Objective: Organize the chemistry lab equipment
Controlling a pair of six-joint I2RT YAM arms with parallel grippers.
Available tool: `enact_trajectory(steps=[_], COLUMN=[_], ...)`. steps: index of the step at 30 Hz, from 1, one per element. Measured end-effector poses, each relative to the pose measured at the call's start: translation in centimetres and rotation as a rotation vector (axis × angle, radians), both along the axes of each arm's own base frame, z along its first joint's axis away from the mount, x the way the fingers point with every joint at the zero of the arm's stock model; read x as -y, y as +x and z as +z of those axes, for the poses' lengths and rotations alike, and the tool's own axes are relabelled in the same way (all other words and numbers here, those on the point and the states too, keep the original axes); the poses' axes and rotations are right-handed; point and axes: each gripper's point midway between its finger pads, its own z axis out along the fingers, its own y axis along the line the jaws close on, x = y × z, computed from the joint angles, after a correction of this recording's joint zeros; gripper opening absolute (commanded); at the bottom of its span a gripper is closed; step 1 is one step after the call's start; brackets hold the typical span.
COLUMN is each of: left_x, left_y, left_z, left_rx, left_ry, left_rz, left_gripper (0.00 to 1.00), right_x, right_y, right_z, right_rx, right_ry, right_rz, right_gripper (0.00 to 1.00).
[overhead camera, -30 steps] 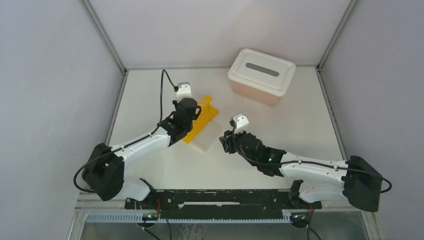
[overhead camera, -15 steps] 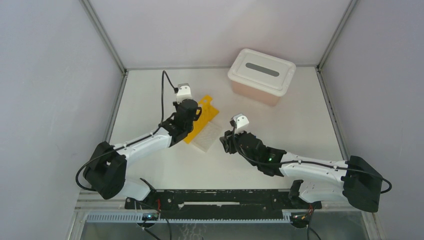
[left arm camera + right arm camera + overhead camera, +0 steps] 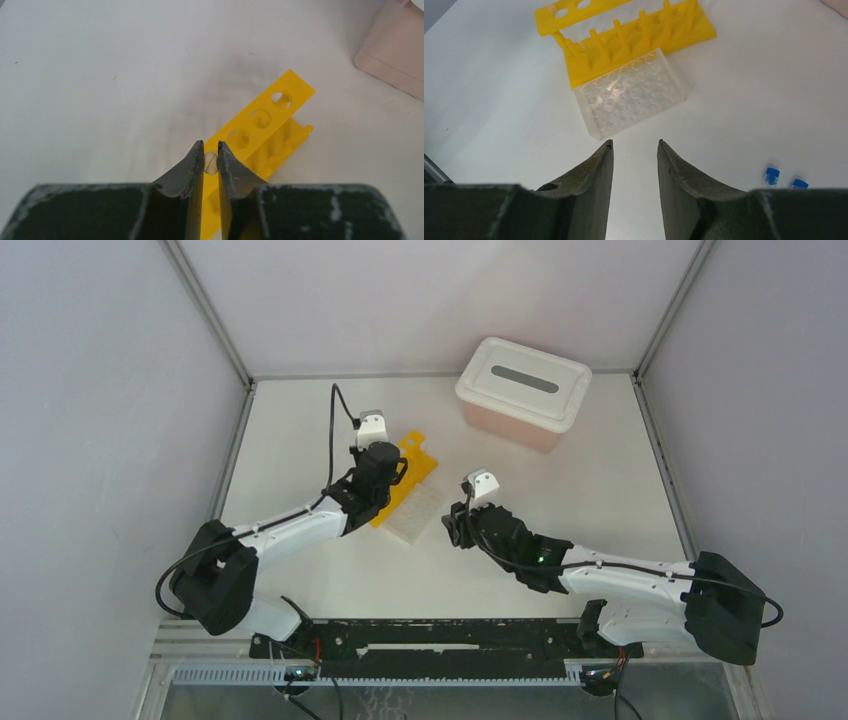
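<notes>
Mid-table, left side: my left arm, stretched up-table from its base, wrist bent down over the yellow rack [image 3: 296, 89]. Left gripper [image 3: 210, 147]: jaws nearly together, a small clear piece [image 3: 210, 163] between the tips at the rack's near end; gripped or not, I cannot tell. Right arm: low, reaching leftward toward the table's [image 3: 300, 440] middle. Right gripper [image 3: 635, 145]: jaws apart, empty, aimed at the clear rack [image 3: 631, 92] lying against the yellow one. Two blue-capped tubes [image 3: 771, 175]: on the table, right of that gripper.
</notes>
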Motion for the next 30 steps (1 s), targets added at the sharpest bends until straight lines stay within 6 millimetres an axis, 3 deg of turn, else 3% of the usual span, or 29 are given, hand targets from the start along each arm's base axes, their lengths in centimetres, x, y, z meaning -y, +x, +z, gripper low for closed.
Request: enact_trajectory(steps=[22,30], left_x=[0.31,0.25], left_y=[-0.18,-0.25], left_z=[-0.75,-0.65], left_rx=[-0.010,-0.008], left_ry=[0.023,0.026], left_rz=[0.005,0.009], left_gripper=[0.40,0.47], right_x=[0.44,0.53], right_y=[0.32,0.39], right_z=[-0.28,-0.31], right_rx=[-0.006,-0.006], right_ry=[-0.003,-0.004], right_rz=[-0.015,-0.019], right_gripper=[0.46,0.55])
